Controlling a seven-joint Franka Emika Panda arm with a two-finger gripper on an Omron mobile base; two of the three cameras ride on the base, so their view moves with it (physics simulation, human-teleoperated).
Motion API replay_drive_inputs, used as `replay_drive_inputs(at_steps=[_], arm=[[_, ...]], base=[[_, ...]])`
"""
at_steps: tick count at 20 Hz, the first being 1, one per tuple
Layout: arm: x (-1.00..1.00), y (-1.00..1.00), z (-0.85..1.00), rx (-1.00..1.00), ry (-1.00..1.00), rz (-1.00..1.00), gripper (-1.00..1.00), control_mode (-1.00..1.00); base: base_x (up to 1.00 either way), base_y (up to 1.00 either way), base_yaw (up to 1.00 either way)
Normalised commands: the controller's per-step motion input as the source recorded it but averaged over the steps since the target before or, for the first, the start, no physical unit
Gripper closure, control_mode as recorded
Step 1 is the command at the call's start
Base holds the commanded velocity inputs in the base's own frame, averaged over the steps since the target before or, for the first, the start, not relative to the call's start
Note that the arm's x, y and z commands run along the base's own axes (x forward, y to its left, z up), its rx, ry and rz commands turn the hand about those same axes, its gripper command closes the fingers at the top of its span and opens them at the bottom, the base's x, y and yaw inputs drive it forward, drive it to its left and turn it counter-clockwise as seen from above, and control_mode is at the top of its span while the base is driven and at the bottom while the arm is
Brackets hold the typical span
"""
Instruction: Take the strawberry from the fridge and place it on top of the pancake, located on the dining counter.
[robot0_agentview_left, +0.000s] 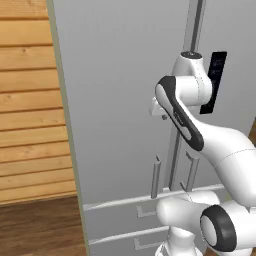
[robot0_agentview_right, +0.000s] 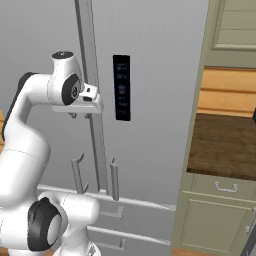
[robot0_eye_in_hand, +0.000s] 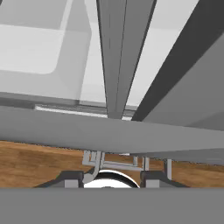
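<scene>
The tall light-grey fridge (robot0_agentview_left: 115, 100) (robot0_agentview_right: 160, 75) stands right in front of me with both doors shut. Its vertical bar handles (robot0_agentview_left: 156, 177) (robot0_agentview_right: 115, 180) flank the centre seam. My gripper (robot0_agentview_right: 81, 116) (robot0_agentview_left: 162, 116) (robot0_eye_in_hand: 112, 177) hangs close to that seam, at the upper part of the doors, pointing down along the fridge front. Its fingers are spread and hold nothing. In the hand view the door face (robot0_eye_in_hand: 43, 43) runs down to the handles and the wooden floor. The strawberry is hidden behind the doors. The pancake and the dining counter are out of view.
A dark control panel (robot0_agentview_right: 121, 87) (robot0_agentview_left: 215, 82) sits on the right door. A wood-plank wall (robot0_agentview_left: 30, 100) borders the fridge on the left. On the right stands a pale green cabinet (robot0_agentview_right: 220, 200) with a dark wooden top (robot0_agentview_right: 225, 145). Two lower fridge drawers (robot0_agentview_left: 125, 220) are shut.
</scene>
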Motion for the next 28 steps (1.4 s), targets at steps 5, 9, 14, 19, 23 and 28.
replay_drive_inputs(at_steps=[5,9,14,19,23,28], arm=[[0.0,0.0,0.0,0.0,0.0,0.0,-1.0,1.0],[0.0,0.0,0.0,0.0,0.0,0.0,-1.0,1.0],[0.0,0.0,0.0,0.0,0.0,0.0,-1.0,1.0],[0.0,0.0,0.0,0.0,0.0,0.0,-1.0,1.0],[0.0,0.0,0.0,0.0,0.0,0.0,-1.0,1.0],[0.0,0.0,0.0,0.0,0.0,0.0,-1.0,1.0]], base=[[-0.25,-0.06,0.0],[-0.61,-0.21,-0.1],[-0.47,-0.04,-0.09],[-0.54,-0.14,-0.05],[-0.34,-0.15,0.0],[-0.32,-0.2,0.0]])
